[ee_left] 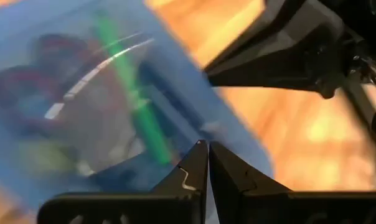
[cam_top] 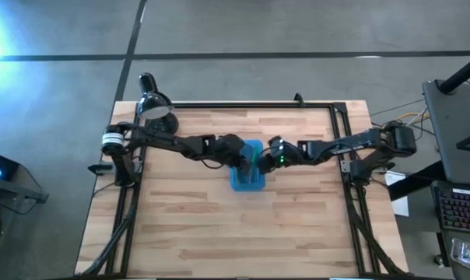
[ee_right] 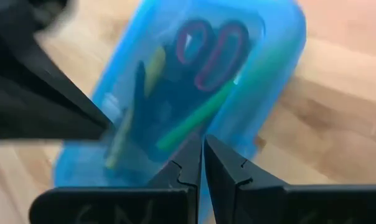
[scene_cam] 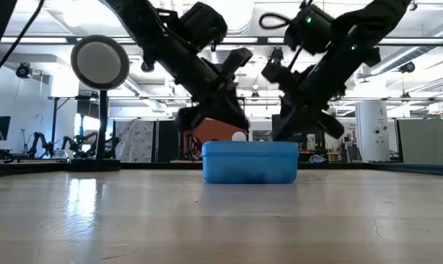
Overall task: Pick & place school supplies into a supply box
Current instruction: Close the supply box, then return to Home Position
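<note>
Translucent blue plastic pencil case (cam_top: 248, 177), rectangular with rounded corners, lid down, near the middle of the pale wooden plank table (cam_top: 243, 233), both grippers at it.

Seen through the lid: small scissors with red-orange loop handles (ee_right: 213, 53), a thin green pen (ee_right: 194, 120), a yellow pencil (ee_right: 152, 70) and dark pens, all lying inside the case. Left gripper (cam_top: 243, 159) comes in from the left, fingers pressed together, tips clear above the case's middle, nothing held. Right gripper (cam_top: 264, 163) comes in from the right, fingers likewise closed tight, tips at the lid, holding nothing. Black desk lamp (cam_top: 153, 105) stands at the table's far left corner, well apart.
</note>
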